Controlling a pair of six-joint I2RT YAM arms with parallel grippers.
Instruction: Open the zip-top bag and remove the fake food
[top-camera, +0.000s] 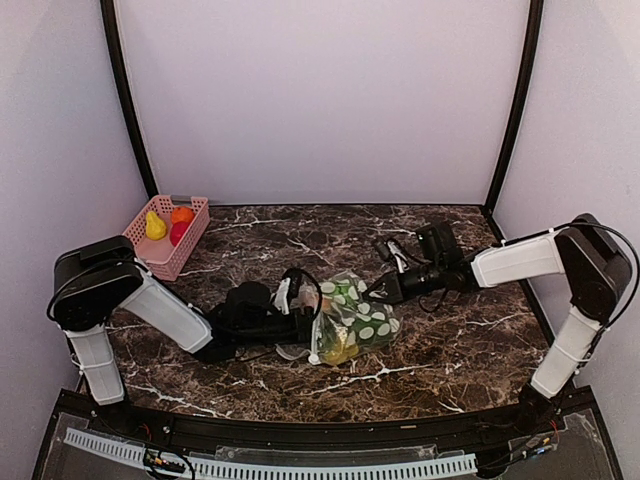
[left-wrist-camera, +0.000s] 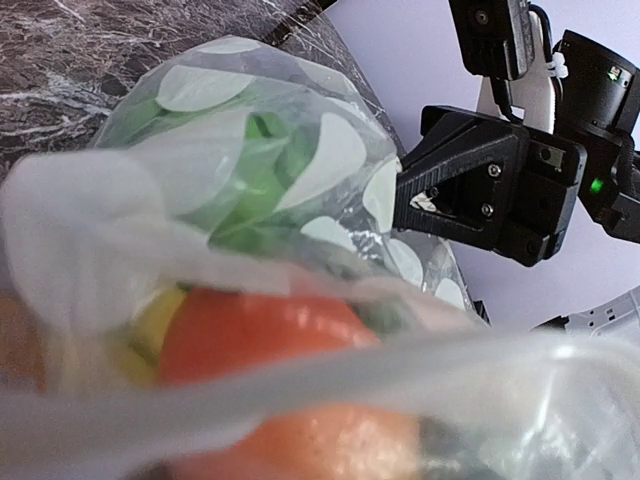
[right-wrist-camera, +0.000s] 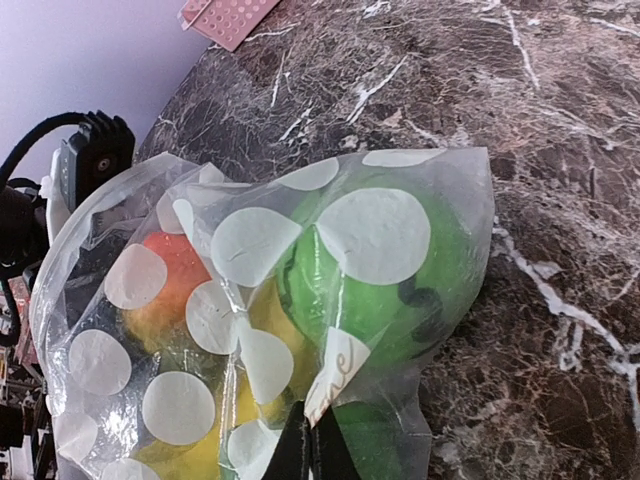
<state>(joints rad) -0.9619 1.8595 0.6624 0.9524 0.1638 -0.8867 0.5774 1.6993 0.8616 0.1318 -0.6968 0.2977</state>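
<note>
Right jaws pinch the zip-top bag (right-wrist-camera: 380, 240) — at its right-hand edge.

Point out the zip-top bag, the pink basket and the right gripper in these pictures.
zip-top bag (top-camera: 358, 322): top view, its dotted face.
pink basket (top-camera: 192, 243): top view, its right wall.
right gripper (top-camera: 388, 290): top view, fingertips pinching the bag's edge.

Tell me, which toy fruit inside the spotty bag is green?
The big round green fruit, rightmost in the right wrist view; the others in the zip-top bag are an orange fruit and yellow pieces.
</note>
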